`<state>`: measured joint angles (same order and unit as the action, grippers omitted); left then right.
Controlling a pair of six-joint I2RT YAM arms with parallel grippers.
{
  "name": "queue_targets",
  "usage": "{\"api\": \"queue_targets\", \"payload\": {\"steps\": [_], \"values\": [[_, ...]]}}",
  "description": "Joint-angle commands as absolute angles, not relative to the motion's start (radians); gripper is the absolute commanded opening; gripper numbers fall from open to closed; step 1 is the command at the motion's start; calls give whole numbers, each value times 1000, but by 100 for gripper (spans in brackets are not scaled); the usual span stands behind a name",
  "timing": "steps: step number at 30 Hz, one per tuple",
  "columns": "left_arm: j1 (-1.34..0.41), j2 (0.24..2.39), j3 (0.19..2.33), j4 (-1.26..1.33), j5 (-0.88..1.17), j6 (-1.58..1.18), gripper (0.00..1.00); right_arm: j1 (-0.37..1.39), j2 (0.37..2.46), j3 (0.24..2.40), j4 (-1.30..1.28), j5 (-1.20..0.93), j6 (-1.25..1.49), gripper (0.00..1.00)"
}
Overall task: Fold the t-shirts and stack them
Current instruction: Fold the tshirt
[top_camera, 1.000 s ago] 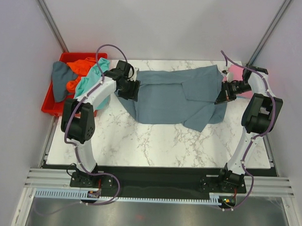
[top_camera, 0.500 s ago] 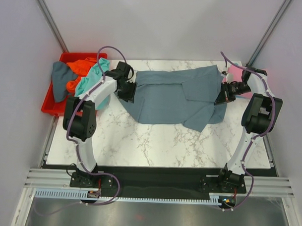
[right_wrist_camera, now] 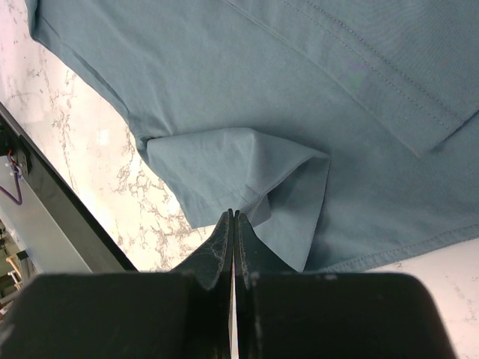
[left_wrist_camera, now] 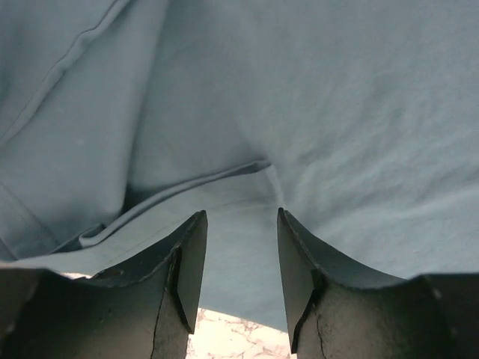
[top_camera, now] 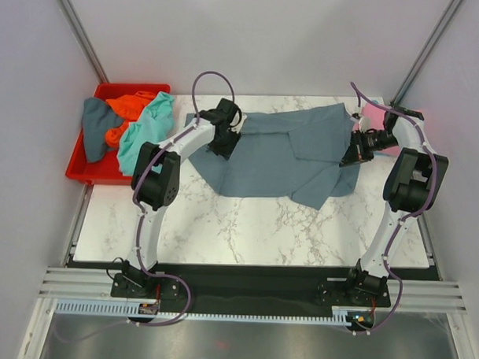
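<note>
The large slate blue-grey t-shirt (top_camera: 280,153) lies spread across the back of the marble table. My left gripper (top_camera: 225,137) hangs over its left part, jaws open and empty, with cloth and a hem below them (left_wrist_camera: 239,224). My right gripper (top_camera: 354,156) is at the shirt's right edge; its jaws are shut, the tips (right_wrist_camera: 233,217) at a folded sleeve (right_wrist_camera: 239,168). I see no cloth between them. A pink t-shirt (top_camera: 373,115) lies behind the right arm. Teal (top_camera: 143,129) and orange (top_camera: 120,116) t-shirts lie at the red bin.
The red plastic bin (top_camera: 81,168) stands on the table's back left corner and also holds a dark blue-grey cloth (top_camera: 93,125). Bare marble (top_camera: 253,227) shows in front of the shirt. Grey walls and metal posts stand at both sides.
My left gripper has moved right, from the shirt's left edge to over its left part. The right arm and the shirt have hardly moved.
</note>
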<state>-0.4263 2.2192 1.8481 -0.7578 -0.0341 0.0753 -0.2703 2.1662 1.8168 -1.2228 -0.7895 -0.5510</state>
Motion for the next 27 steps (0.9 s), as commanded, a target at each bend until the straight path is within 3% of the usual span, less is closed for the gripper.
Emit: {"api": "queue_targets", "payload": {"steps": [1,20,23,26,27], "values": [[-465,2230,1913,-758,-115,143,51,-272,2146,1827,-1200,-828,-555,0],[-495,2302,1927,-758,-156,155,49,-285,2160,1818,-1190,-845,-564,0],[-497,2303,1928,-758,-153,155,46,-288,2157,1809,-1189,-845,-566,0],[-497,2298,1930,-756,-160,150,36,-290,2158,1805,-1187,-847,-566,0],[-497,2296,1927,-753,-164,150,28,-290,2157,1804,-1187,-848,-566,0]]}}
